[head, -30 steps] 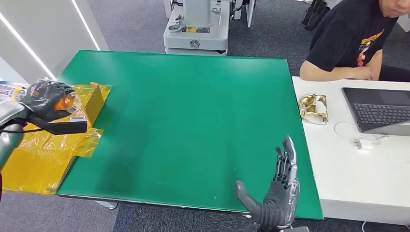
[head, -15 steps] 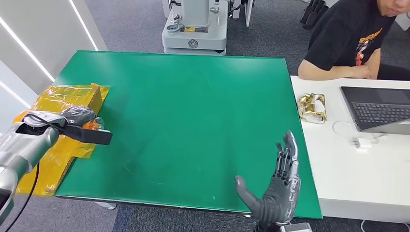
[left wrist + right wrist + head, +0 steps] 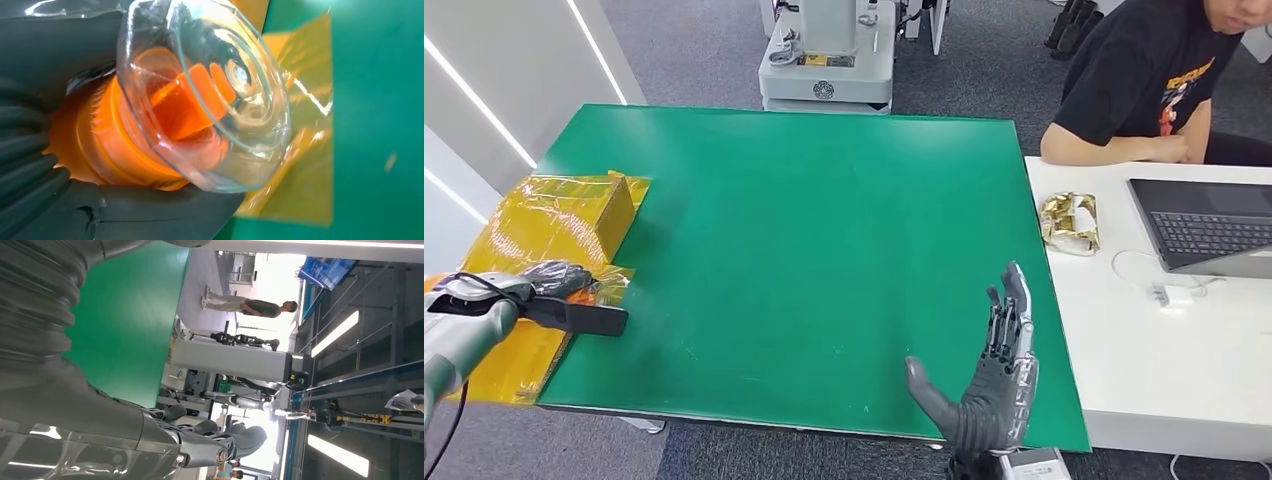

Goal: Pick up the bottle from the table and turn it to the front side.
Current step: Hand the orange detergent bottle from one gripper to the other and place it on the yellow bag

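Green tabletop (image 3: 824,250) is sitting in an office with grey carpet; a white desk (image 3: 1184,360) is standing just beside it on the right, carrying a laptop (image 3: 1209,225) and a crumpled gold wrapper (image 3: 1072,222). A person in a black shirt (image 3: 1149,85) is sitting at that desk. Yellow film-wrapped cardboard (image 3: 554,215) is lying over the tabletop's left edge. Your left robot hand (image 3: 559,280) is hanging over that yellow film at the near-left corner, fingers wrapping around the bottle (image 3: 200,100): clear plastic with an orange inside, the clear rounded end pointing at the wrist camera. Which side of the bottle is facing front, you cannot tell. Your right robot hand (image 3: 994,385) is standing upright at the near edge of the tabletop, fingers spreading straight, thumb out, holding nothing.
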{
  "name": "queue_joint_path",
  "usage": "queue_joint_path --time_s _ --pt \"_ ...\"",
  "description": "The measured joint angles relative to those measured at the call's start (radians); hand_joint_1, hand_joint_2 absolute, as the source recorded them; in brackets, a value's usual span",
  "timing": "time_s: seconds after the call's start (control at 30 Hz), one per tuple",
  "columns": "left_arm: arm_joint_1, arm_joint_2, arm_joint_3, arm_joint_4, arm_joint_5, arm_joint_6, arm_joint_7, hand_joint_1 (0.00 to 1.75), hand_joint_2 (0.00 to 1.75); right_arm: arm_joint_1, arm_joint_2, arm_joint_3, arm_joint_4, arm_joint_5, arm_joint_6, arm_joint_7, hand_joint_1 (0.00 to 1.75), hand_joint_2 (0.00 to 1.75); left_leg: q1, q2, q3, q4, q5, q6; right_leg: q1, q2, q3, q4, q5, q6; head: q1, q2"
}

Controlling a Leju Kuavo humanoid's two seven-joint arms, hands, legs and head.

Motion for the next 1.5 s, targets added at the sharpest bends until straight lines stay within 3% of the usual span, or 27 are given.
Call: queue_joint_path --time_s 0.47,0.87,1.07,1.2,1.33,1.5 --pt "0.014 -0.006 -0.035 -0.026 0.0 0.028 -0.008 1.75 1.75 -0.027 0.012 0.003 0.034 -0.018 0.021 0.005 0.0 1.75 0.0 -0.001 0.0 0.0 0.0 0.0 0.0 -0.001 0.0 0.0 0.0 0.0 0.0 0.0" --pt "-0.016 -0.101 -0.077 -0.043 -0.017 0.042 -0.015 1.75 1.75 -0.052 0.018 0.01 0.048 -0.032 0.04 0.01 0.0 1.75 0.0 -0.001 0.0 0.0 0.0 0.0 0.0 -0.001 0.001 0.0 0.0 0.0 0.0 0.0" --pt "-0.02 -0.111 -0.083 -0.043 -0.018 0.044 -0.015 1.75 1.75 -0.052 0.018 0.01 0.05 -0.035 0.04 0.01 0.0 1.75 0.0 0.0 0.0 0.0 0.0 0.0 0.0 -0.001 0.001 0.0 0.001 0.0 0.0 0.0" --pt "-0.033 -0.147 -0.108 -0.043 -0.025 0.052 -0.025 1.75 1.75 -0.053 0.019 0.011 0.06 -0.04 0.043 0.007 0.0 1.75 0.0 0.0 0.0 0.0 0.0 0.0 0.0 -0.001 0.0 0.0 0.0 0.0 0.0 0.0" --pt "-0.034 -0.149 -0.113 -0.041 -0.013 0.037 -0.015 0.07 1.75 -0.053 0.021 0.01 0.061 -0.039 0.051 0.008 0.0 1.75 0.0 0.0 0.0 0.0 0.0 0.0 0.0 -0.001 0.001 0.0 0.0 0.0 0.0 0.0" --pt "-0.038 -0.141 -0.113 -0.031 -0.008 0.037 0.007 0.0 1.75 -0.059 0.026 0.01 0.069 -0.039 0.057 0.007 0.0 1.75 0.0 0.0 0.001 0.0 0.0 0.0 0.0 -0.001 0.001 0.0 0.0 0.0 0.0 0.0"
